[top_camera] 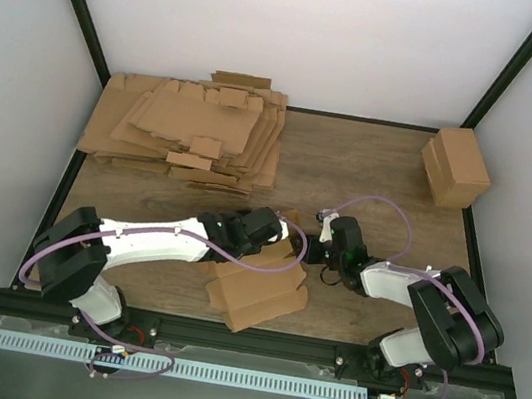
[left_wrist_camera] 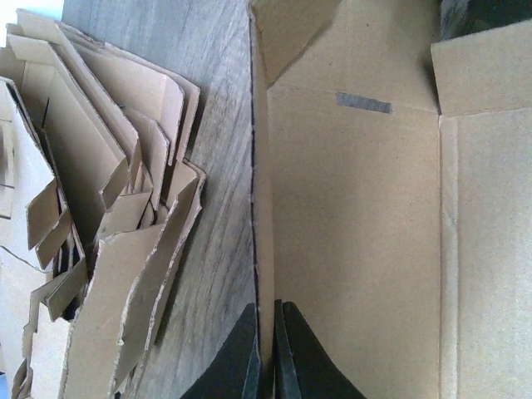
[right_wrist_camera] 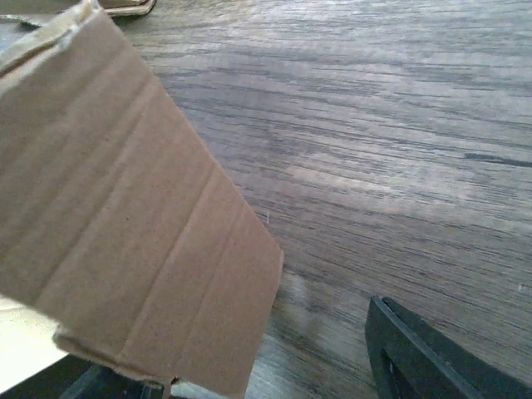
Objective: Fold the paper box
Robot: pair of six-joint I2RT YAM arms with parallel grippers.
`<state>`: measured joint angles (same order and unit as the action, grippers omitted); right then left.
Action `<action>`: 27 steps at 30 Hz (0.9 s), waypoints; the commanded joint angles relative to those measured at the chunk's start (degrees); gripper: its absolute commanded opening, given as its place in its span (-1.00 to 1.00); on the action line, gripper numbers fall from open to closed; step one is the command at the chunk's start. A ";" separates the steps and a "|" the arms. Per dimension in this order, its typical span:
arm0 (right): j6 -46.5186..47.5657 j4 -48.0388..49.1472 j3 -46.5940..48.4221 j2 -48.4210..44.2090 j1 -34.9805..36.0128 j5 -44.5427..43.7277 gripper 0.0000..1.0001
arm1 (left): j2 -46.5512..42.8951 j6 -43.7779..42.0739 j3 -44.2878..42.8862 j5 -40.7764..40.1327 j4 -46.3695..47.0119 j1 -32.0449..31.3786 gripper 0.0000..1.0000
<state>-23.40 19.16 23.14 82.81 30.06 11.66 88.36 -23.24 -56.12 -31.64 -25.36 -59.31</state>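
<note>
The paper box (top_camera: 256,297), a part-folded brown cardboard piece, lies on the table between the arms near the front edge. My left gripper (top_camera: 285,238) is shut on one upright wall of it; in the left wrist view the thin wall edge is pinched between the dark fingers (left_wrist_camera: 295,362), and the box's inner panel (left_wrist_camera: 357,233) fills the right side. My right gripper (top_camera: 325,231) sits just right of the box. Its jaws stand wide apart around open air (right_wrist_camera: 258,366), with one flap of the box (right_wrist_camera: 125,216) lying over the left finger and the right finger (right_wrist_camera: 424,357) clear of it.
A thick pile of flat cardboard sheets (top_camera: 186,131) covers the back left of the table and shows in the left wrist view (left_wrist_camera: 100,233). A closed brown carton (top_camera: 456,167) stands at the back right. Bare wood table (top_camera: 371,176) lies between them.
</note>
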 commanded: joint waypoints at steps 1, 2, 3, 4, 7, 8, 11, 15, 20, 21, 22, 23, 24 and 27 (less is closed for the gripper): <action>-0.36 -2.90 1.55 -2.39 -0.31 2.20 0.40 | 1.08 1.15 0.02 -0.79 0.05 -0.46 -0.93; -0.26 -3.55 1.63 -2.85 -0.27 2.60 0.42 | 1.23 1.25 -0.04 -0.75 0.05 -0.61 -0.93; -0.27 -4.10 1.69 -3.26 -0.27 2.93 0.43 | 1.44 1.19 -0.12 -0.72 0.05 -0.61 -0.93; -0.36 -4.66 1.72 -3.63 -0.27 3.27 0.45 | 1.58 1.19 -0.27 -0.75 0.05 -0.55 -0.93; -1.14 -6.68 2.29 -4.34 -0.27 4.32 0.46 | 2.21 1.41 -0.67 -0.92 -0.02 -0.67 -0.93; -1.71 -7.19 2.44 -4.63 -0.27 4.87 0.47 | 2.44 1.43 -0.92 -0.95 -0.15 -0.65 -0.93; -3.01 -8.50 2.49 -5.81 -0.27 7.86 0.48 | 3.31 1.89 -1.66 -1.20 -0.51 -0.68 -0.93; -5.40 -8.87 1.30 -8.57 -0.31 12.56 0.49 | 3.50 2.02 -1.95 -1.32 -0.47 -0.71 -0.93; -8.98 -7.84 -0.15 -10.38 -0.27 17.40 0.48 | 3.79 1.96 -2.32 -1.32 -0.39 -0.77 -0.92; -9.48 -7.66 -0.31 -10.57 -0.27 17.79 0.48 | 3.88 1.97 -2.40 -1.32 -0.34 -0.74 -0.92; -10.00 -7.34 -0.60 -10.60 -0.27 18.20 0.48 | 3.87 2.06 -2.42 -1.32 -0.36 -0.80 -0.93; -10.53 -6.85 -0.76 -10.64 -0.27 18.74 0.48 | 3.91 2.12 -2.42 -1.32 -0.38 -0.80 -0.93; -11.06 -6.28 -1.01 -10.60 -0.27 19.17 0.47 | 3.95 2.20 -2.42 -1.32 -0.39 -0.77 -0.93; -12.42 -4.51 -1.50 -9.99 -0.27 20.07 0.47 | 3.86 2.39 -2.42 -1.40 -0.46 -0.81 -0.92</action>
<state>-32.69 12.25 22.52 72.95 30.06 28.53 91.72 -21.41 -56.99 -32.36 -25.43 -59.72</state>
